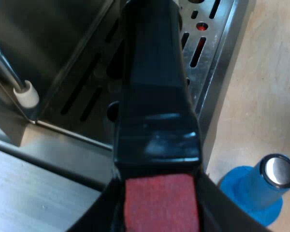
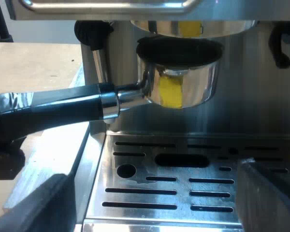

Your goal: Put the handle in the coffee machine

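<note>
The metal holder (image 2: 181, 77) hangs just under the round brewing head (image 2: 193, 26) at the espresso machine's front, its rim a little below the head. Its dark handle (image 2: 63, 108) sticks out sideways over the drip tray's edge. My left gripper (image 1: 159, 212) is shut on that handle (image 1: 154, 96), with the red end (image 1: 159, 203) between its fingers (image 1: 94, 217). From the right wrist it shows as a dark mass (image 2: 2, 145) at the handle's far end. My right gripper (image 2: 154, 208) stands open low over the drip tray (image 2: 183, 188), nothing between its fingers.
A blue tamper (image 1: 261, 188) with a shiny top stands on the wooden table (image 1: 270, 96) beside the machine's base. The steam wand (image 1: 12, 77) with a white tip hangs near the slotted drip tray (image 1: 203, 53). A black knob (image 2: 89, 31) sits beside the brewing head.
</note>
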You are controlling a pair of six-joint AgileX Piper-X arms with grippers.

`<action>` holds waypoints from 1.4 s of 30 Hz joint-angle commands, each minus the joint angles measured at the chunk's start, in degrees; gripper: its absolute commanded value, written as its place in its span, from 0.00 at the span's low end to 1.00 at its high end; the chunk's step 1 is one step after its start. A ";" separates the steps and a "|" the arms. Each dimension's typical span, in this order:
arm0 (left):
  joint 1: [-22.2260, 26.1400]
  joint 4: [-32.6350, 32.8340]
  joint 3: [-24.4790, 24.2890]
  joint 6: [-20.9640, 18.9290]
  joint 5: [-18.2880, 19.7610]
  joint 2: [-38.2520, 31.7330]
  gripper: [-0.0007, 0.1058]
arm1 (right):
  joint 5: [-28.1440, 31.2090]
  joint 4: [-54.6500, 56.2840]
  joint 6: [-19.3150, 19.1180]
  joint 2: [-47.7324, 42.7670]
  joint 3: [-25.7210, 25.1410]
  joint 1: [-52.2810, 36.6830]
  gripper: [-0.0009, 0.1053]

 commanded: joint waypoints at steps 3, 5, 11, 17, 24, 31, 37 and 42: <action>-1.92 -2.01 -0.71 -1.77 4.07 -0.22 0.01 | 0.29 0.03 -0.93 -0.34 -0.08 -0.34 0.67; -2.47 -2.59 -0.71 -1.77 3.69 -0.22 0.01 | 0.29 0.03 -0.93 -0.34 -0.08 -0.34 0.67; -2.64 -3.11 -0.71 -1.77 2.74 -0.22 0.01 | 0.29 0.03 -0.93 -0.34 -0.08 -0.34 0.67; -2.64 -3.11 -0.71 -1.77 1.98 -0.22 0.01 | 0.29 0.03 -0.93 -0.34 -0.08 -0.34 0.67; -2.64 -2.31 -0.91 -3.07 0.65 -0.22 0.01 | 0.29 0.03 -0.93 -0.34 -0.08 -0.34 0.67; -2.64 0.36 -3.88 -3.20 0.65 -0.15 0.01 | 0.29 0.03 -0.93 -0.34 -0.08 -0.34 0.67; -2.64 0.38 -4.51 -5.40 0.24 1.95 0.01 | 0.29 0.03 -0.93 -0.34 -0.08 -0.34 0.67; -2.64 0.38 -4.51 -5.19 0.24 2.64 0.01 | 0.29 0.03 -0.93 -0.34 -0.08 -0.34 0.67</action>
